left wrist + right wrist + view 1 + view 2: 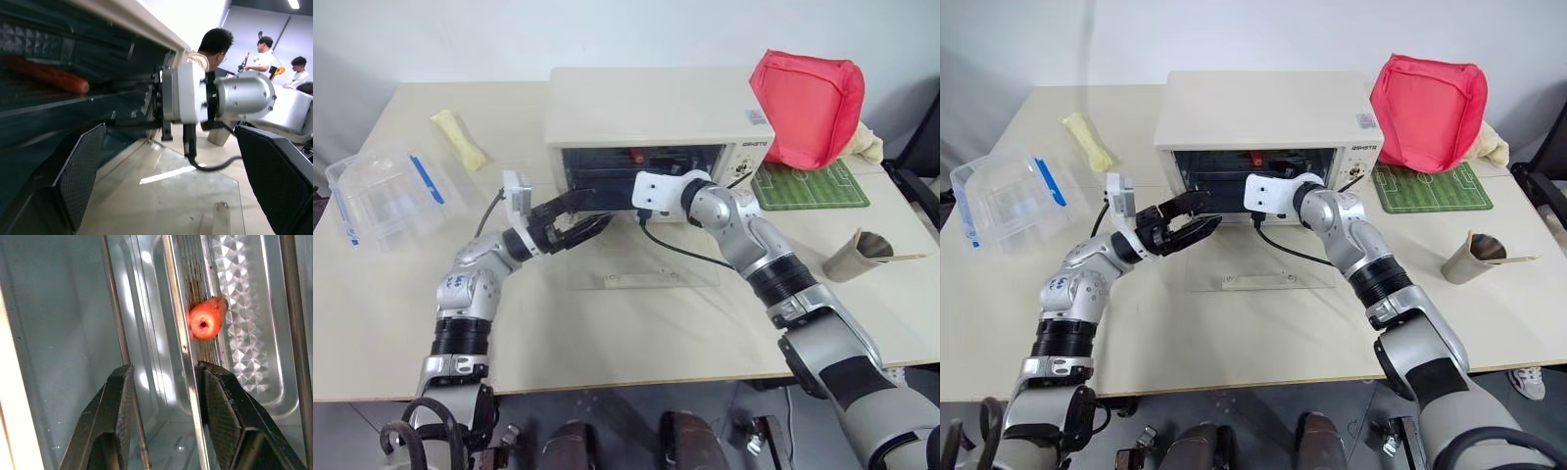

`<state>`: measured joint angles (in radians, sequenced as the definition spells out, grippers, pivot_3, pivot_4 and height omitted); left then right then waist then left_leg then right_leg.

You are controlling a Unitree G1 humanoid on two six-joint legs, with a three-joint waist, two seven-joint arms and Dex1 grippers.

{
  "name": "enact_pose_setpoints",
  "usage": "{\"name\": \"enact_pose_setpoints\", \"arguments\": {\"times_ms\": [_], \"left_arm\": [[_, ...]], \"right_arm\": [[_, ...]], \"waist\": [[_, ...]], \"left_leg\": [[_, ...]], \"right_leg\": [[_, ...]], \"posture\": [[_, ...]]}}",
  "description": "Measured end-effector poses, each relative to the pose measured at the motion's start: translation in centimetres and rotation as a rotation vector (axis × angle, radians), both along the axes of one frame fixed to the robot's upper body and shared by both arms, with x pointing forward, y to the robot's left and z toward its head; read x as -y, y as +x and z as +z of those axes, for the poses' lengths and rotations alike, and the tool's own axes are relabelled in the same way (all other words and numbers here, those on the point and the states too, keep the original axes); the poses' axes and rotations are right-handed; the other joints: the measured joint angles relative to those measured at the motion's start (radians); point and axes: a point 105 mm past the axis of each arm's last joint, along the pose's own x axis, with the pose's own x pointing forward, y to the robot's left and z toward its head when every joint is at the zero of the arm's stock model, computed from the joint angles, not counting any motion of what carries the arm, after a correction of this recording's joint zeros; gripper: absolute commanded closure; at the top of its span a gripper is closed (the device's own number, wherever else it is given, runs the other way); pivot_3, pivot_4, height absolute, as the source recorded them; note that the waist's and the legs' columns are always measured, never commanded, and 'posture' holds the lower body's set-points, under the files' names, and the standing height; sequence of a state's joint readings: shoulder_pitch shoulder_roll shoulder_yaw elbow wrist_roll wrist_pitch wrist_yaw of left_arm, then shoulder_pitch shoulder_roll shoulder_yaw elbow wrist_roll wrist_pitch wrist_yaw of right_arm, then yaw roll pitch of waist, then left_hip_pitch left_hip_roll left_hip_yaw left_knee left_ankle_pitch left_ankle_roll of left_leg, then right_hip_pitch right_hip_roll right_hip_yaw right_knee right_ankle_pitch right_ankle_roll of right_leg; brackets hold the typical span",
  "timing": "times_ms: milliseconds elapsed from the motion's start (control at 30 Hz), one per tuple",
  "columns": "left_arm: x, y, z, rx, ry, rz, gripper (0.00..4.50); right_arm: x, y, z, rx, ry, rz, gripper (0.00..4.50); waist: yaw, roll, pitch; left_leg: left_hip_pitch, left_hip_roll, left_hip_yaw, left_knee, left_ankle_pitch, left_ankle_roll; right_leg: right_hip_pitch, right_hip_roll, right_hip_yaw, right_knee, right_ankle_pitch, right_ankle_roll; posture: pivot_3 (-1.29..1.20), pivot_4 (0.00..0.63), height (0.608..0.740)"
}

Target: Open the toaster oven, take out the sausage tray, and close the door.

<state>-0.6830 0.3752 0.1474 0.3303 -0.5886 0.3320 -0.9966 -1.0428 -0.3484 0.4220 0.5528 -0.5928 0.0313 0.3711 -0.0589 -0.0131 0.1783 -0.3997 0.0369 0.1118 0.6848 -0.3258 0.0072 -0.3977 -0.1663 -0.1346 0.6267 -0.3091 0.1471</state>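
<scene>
Black textured fingers (120,421) of the right gripper (166,418) rise nearest the lens, parted, with the thin front rim of the sausage tray (234,323) running up between them, closer to one finger; neither pad visibly presses on it, so the jaws stand open about the rim rather than gripping it. Just beyond the fingertips the red sausage (205,322) lies end-on on the tray's stained, ridged base. Seen from the head, the door (1249,264) lies folded down flat on the table (1234,333) in front of the toaster oven (1263,108), so the step in hand looks like taking hold of the tray. The left gripper (1197,217) hovers at the oven mouth beside the right wrist, its jaws spread wide and empty, the tray's edge ahead of them. To do this well, I would centre the rim between the right pads, push in until the lip sits deep between them, then close firmly before pulling. The pull should run straight out along the rack rails and stay level, or the sausage may roll off. The left jaws could take the near edge once it clears the opening, keeping clear of the right arm's black cable (1288,253).
</scene>
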Motion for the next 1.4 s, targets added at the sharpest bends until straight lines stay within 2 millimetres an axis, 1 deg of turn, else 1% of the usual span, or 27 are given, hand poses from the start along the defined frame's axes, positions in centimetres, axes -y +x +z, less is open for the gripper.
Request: {"name": "enact_pose_setpoints", "arguments": {"times_ms": [67,133,233,333,433,667,867,1200,1400], "left_arm": [[0.0,0.2,0.2,0.006,0.0,-0.002,0.0],[-0.1,0.4,0.1,-0.003,-0.003,0.0,0.0],[-0.1,0.8,0.0,-0.01,-0.003,-0.001,0.0],[0.1,1.4,1.0,0.013,-0.004,0.002,0.0],[0.4,1.7,1.4,0.025,-0.01,-0.008,0.0],[0.4,2.5,1.7,0.03,-0.019,0.008,0.0],[0.4,3.2,1.9,0.03,-0.027,0.03,0.0],[0.3,3.3,1.9,0.039,-0.018,0.041,0.0],[0.2,3.3,1.9,0.031,-0.023,0.035,0.0]], "right_arm": [[0.0,0.0,0.0,0.002,0.006,-0.014,2.44],[0.0,0.0,0.0,0.003,0.014,-0.023,2.82],[0.0,-0.1,0.4,0.016,0.024,-0.032,3.66],[0.0,-0.5,0.6,0.033,0.008,-0.03,4.49],[-0.1,-0.7,0.5,0.033,0.002,-0.029,4.49],[-0.3,-1.3,0.4,0.032,0.007,-0.012,4.49],[-0.5,-2.2,0.3,0.04,-0.014,0.019,4.49],[-0.8,-3.4,-0.2,0.046,-0.029,0.044,4.49],[-0.9,-4.7,-0.7,0.057,-0.036,0.049,4.49]], "waist": [[0.0,0.0,0.0],[0.001,0.0,0.0],[0.001,0.0,0.0],[0.0,0.0,0.0],[0.001,0.0,0.0],[0.001,-0.001,0.0],[0.001,-0.001,0.0],[0.0,-0.001,0.0],[-0.001,-0.001,0.0]], "left_leg": [[0.0,0.0,0.0,0.0,0.0,0.0],[0.0,0.0,0.0,0.0,0.0,0.0],[0.0,0.0,0.0,0.0,0.0,0.0],[0.0,0.0,0.0,0.0,0.0,0.0],[0.0,0.0,-0.001,0.0,0.0,0.0],[0.0,0.0,-0.001,0.0,0.0,0.0],[0.0,0.0,-0.001,0.0,0.0,0.0],[0.0,0.0,0.0,0.0,0.001,0.0],[0.001,0.0,0.0,0.0,0.001,0.0]], "right_leg": [[0.0,0.0,0.0,0.0,0.0,0.0],[0.0,0.0,0.0,0.0,0.0,0.0],[0.0,0.0,0.0,0.0,0.0,0.0],[0.0,0.0,0.0,0.0,0.0,0.0],[0.0,0.0,-0.001,0.0,0.0,0.0],[0.0,0.0,-0.001,0.0,0.0,0.0],[0.0,0.0,-0.001,0.0,0.0,0.0],[0.0,0.0,-0.001,0.001,0.0,0.0],[0.0,0.0,0.0,0.0,0.0,0.0]], "posture": [[0.0,0.15,0.74],[0.0,0.15,0.74],[0.0,0.15,0.74],[0.0,0.15,0.74],[0.0,0.15,0.74],[0.0,0.15,0.74],[0.0,0.15,0.74],[0.0,0.15,0.74],[0.0,0.15,0.74]]}}
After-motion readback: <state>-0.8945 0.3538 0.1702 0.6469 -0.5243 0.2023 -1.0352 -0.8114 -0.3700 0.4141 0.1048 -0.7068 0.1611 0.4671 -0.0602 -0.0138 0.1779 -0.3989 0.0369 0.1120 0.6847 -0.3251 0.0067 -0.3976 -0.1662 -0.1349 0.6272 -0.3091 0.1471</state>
